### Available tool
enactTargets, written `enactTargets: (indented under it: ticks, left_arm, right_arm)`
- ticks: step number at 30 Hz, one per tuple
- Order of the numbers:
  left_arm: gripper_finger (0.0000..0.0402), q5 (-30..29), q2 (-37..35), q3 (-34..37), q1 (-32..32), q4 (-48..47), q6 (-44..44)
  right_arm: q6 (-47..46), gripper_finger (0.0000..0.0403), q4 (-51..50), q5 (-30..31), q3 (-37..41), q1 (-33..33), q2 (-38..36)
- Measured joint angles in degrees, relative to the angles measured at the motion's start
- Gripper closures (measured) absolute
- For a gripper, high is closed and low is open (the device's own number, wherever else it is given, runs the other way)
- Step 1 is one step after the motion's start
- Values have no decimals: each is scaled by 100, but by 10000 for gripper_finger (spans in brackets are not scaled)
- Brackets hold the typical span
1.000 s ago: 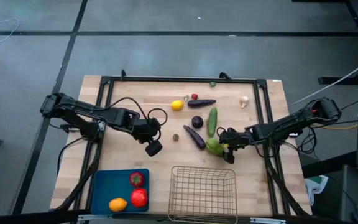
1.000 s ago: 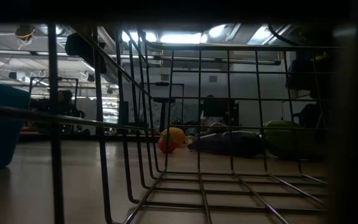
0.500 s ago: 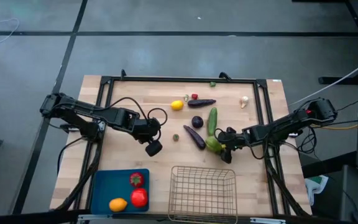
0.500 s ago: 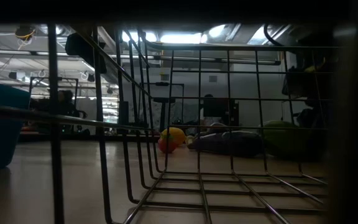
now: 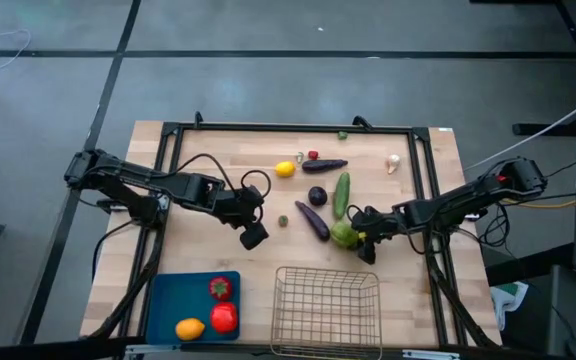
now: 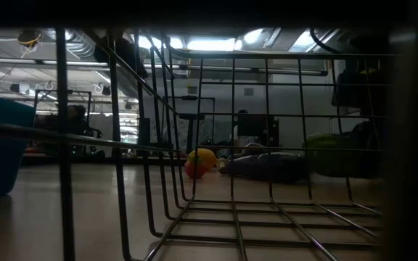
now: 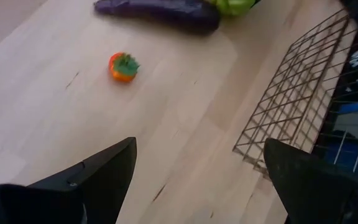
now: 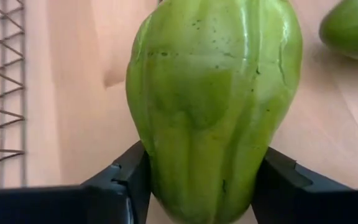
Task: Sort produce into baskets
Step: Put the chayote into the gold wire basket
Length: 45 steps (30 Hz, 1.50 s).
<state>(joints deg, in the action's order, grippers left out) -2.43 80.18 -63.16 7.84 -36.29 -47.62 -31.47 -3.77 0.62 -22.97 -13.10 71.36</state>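
The right gripper (image 5: 360, 238) has just closed onto the green pepper (image 5: 345, 235), mid-table by the cucumber (image 5: 342, 194); fingers touch both flanks. It can go to the wire basket (image 5: 326, 296) at the near edge. The left gripper (image 5: 253, 236) waits wide open, empty

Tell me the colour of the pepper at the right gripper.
Green pepper; right wrist view shows it best.

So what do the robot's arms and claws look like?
Both arms are dark, thin and jointed. The left arm has a black cable looping near its gripper. The right arm has a tiny red mark near its far end. The right gripper has two flat black fingers.
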Motion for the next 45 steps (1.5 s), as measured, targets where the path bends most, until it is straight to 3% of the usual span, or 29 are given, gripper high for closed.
enactTargets:
  ticks: [4,12,17,24,35,45]
  left_arm:
    - [54,-55,0,0,0,265,-2]
    - [54,-230,58,0,0,988,-282]
    - [54,-721,141,0,-2,1036,-286]
    - [54,-1121,230,0,-143,1012,-153]
    - [54,-1155,469,0,-355,1044,121]
    - [54,-1155,788,0,-387,1116,153]
  right_arm:
    - [28,202,-445,-69,-318,0,-192]
    - [359,199,-2273,-21,-1536,-2,-336]
    - [494,197,-2731,-129,-2192,-7,-340]
    - [497,197,-2707,-314,-2648,-249,-338]
    - [474,196,-1848,-178,-2697,-1529,-297]
    - [411,196,-1254,88,-2694,-2481,414]
